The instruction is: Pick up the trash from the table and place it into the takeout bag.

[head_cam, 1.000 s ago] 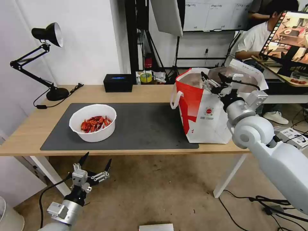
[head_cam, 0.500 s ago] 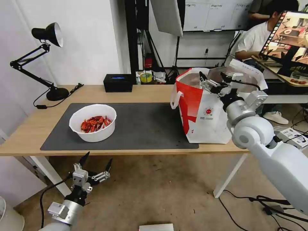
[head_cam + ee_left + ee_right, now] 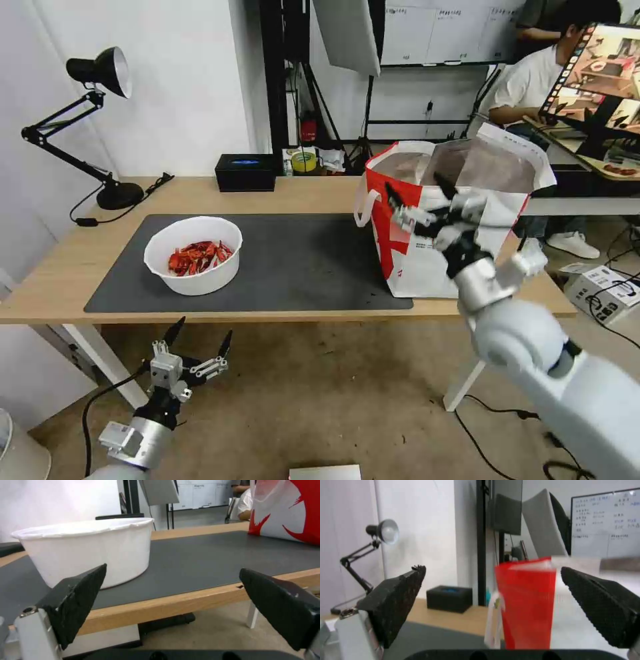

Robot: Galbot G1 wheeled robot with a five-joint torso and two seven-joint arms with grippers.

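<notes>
A white round bowl of red crayfish shells sits on the left part of the dark grey mat on the light-wood table. The red-and-white takeout bag stands open at the mat's right end. My right gripper hangs open and empty in front of the bag's near face, below its rim. My left gripper waits open below the table's front edge, near the bowl. The right wrist view looks at the bag's red corner between open fingers.
A black desk lamp stands at the table's back left corner and a black box at the back edge. A person sits at a desk behind the bag. Cables and a cardboard box lie on the floor at right.
My right gripper has come out from over the bag's opening and dropped toward me, now in front of the bag. The left arm has not moved.
</notes>
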